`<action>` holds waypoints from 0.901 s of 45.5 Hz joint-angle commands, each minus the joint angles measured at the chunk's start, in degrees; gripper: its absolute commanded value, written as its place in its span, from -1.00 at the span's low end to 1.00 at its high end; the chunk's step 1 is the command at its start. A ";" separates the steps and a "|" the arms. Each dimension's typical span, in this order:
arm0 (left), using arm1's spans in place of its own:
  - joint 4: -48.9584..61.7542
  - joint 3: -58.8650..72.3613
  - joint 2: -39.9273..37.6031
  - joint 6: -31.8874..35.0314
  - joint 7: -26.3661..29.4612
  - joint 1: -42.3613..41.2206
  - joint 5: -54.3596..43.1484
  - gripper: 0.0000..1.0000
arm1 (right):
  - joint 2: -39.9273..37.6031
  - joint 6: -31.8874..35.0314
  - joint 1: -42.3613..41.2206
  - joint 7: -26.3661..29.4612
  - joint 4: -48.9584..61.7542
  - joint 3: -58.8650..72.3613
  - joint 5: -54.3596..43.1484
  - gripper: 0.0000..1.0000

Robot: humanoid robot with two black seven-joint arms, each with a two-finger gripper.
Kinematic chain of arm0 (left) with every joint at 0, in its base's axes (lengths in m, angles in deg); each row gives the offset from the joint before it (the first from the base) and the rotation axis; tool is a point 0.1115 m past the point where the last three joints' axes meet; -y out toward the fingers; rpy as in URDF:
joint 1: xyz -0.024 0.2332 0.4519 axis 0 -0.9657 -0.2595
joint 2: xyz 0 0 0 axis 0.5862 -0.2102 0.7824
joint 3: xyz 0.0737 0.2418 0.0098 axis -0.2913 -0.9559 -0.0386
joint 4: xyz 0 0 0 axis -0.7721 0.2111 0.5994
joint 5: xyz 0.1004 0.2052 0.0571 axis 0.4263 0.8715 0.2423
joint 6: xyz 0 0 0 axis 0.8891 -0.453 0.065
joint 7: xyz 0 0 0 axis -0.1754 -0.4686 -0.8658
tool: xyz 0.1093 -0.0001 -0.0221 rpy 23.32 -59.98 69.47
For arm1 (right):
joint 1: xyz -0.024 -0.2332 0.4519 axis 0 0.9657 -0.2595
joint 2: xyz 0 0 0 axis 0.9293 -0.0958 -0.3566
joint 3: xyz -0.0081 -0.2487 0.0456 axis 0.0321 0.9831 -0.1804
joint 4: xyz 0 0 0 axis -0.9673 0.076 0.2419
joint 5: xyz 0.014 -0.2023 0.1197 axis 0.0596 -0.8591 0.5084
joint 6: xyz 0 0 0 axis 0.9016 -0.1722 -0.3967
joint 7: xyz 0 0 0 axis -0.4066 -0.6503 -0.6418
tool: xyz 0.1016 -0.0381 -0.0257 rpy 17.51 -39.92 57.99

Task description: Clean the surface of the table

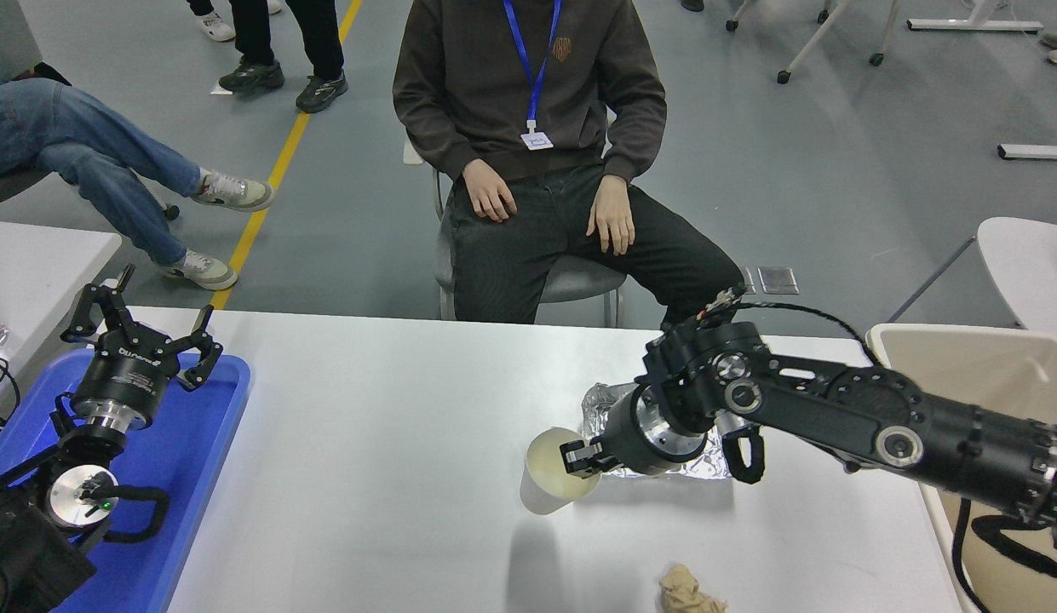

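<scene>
Fingers of right gripper [579, 457] pinched on paper cup [552, 481] rim, lifted above table surface [383, 443].
Light, crushable; best gripped at rim. Foil [605, 402], crumpled tissue [688, 590] remaining; left gripper [140, 336] spread, over blue tray [187, 460].

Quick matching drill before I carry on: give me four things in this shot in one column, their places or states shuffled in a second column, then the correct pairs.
Things
1. paper cup
2. crumpled foil
3. brown paper wad
4. left gripper

Places or states
A. lying on the table surface at its near edge
B. open, over the blue tray
C. gripped at the rim by the right gripper, lifted off the table
D. partly hidden behind the right arm's wrist

Pairs: 1-C, 2-D, 3-A, 4-B
</scene>
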 commanded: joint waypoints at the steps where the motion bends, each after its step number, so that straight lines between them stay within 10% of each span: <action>1: 0.01 0.00 0.00 0.00 0.00 0.00 -0.03 1.00 | -9.80 3.30 -4.40 0.07 -2.53 2.52 3.26 -1.00; 41: 0.01 0.00 0.00 0.09 0.00 0.00 -0.03 1.00 | -37.40 12.79 -14.51 0.07 -10.36 1.46 8.62 -1.00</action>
